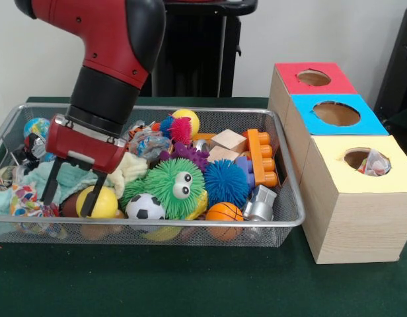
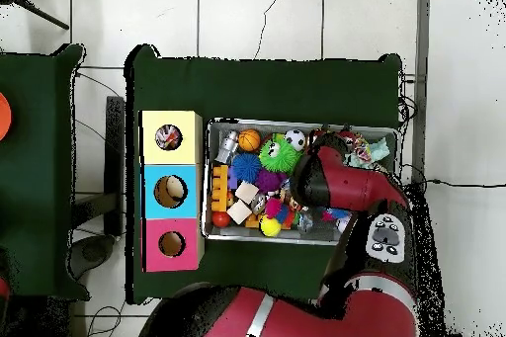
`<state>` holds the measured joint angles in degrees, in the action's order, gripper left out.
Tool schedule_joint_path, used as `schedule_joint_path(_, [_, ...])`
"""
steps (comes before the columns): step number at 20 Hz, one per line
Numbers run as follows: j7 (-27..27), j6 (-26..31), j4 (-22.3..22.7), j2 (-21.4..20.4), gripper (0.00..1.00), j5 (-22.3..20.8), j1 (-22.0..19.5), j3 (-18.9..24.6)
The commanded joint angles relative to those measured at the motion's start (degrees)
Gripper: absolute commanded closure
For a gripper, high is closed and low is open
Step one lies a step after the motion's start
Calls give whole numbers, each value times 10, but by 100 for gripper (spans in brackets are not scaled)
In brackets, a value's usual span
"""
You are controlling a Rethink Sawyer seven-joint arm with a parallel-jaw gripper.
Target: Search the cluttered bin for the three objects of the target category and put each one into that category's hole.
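- Yellow ball point(image 1: 98, 201) lies at the wire bin's point(image 1: 283, 221) near edge, beside the soccer ball point(image 1: 145, 207); likely light, smooth, prone to roll.
- Gripper point(image 1: 67, 198) fingers spread apart, one touching its side.
- Best pinched across its middle.

A wire-mesh metal bin point(image 1: 283, 218) holds a glossy plastic ball point(image 1: 98, 201) beside matt wooden boxes point(image 1: 352, 224).
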<state>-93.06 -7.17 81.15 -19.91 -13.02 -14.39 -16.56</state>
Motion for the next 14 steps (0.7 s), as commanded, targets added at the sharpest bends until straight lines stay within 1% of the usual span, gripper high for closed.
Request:
schedule_joint_path(1, [-81,-23,-13,29,0,25,47,-46])
schedule_joint_path(3, [-85,-7,-9,28,0,32,56,-61])
schedule_joint_path(7, [-91,4,0,25,0,38,63,-75])
schedule_joint_path(14, [-90,16,3,20,0,36,61,-78])
